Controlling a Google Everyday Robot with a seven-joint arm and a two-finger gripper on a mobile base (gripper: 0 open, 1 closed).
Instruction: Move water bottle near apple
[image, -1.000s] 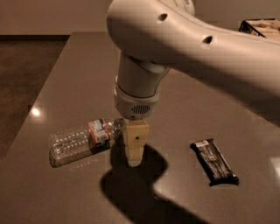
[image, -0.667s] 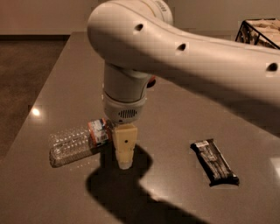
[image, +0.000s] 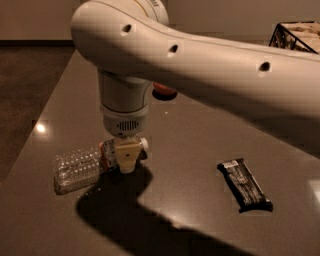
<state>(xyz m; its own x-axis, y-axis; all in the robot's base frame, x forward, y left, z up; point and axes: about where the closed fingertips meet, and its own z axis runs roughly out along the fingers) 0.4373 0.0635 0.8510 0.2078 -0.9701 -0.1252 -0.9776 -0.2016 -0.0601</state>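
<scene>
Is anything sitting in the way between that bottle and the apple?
Nothing visible on the table. The tool is down at the neck of the water bottle; the apple lies farther back, mostly hidden by the arm. The snack bar lies off to the side.

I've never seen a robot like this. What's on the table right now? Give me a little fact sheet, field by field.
Gripper: pointing down, low at the cap end of the water bottle
Water bottle: clear, lying on its side, front left of the table
Apple: farther back, mostly hidden behind the arm, well apart from the bottle
Snack bar: black wrapper, lying flat on the right
Wire basket: far right corner
Table: dark and glossy
</scene>
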